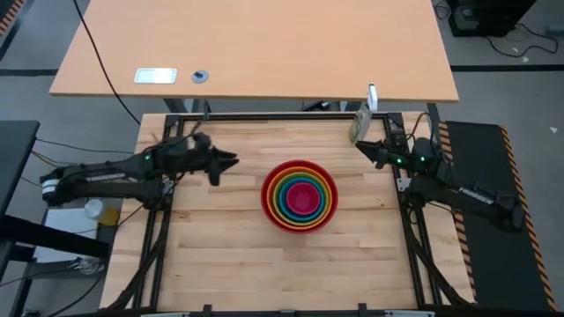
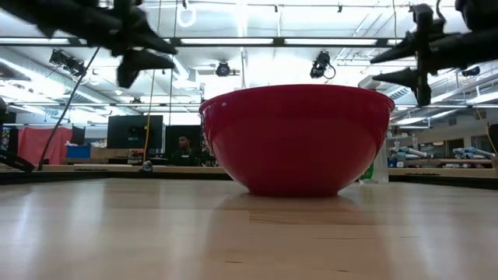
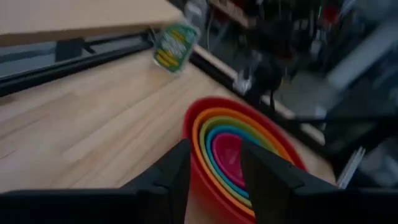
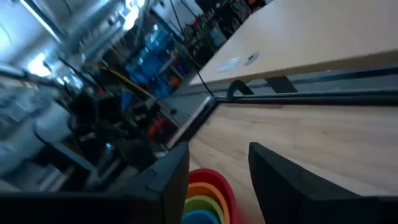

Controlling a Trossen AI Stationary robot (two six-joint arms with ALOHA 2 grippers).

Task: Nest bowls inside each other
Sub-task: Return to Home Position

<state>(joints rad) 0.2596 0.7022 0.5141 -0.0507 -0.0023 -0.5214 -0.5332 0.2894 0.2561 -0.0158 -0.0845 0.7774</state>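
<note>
5 bowls [image 1: 300, 195] nested | tag [image 1: 359, 126] (print unreadable) | left gripper [image 1: 233, 161], right gripper [image 1: 360, 148] parted

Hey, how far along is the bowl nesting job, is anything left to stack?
Done: five bowls are nested together, the pink bowl innermost, the red bowl outermost. In hand: nothing; the left end effector and right end effector hang open and empty on either side of the stack. Left: no loose bowl shows, so probably only the retreat home remains.
</note>
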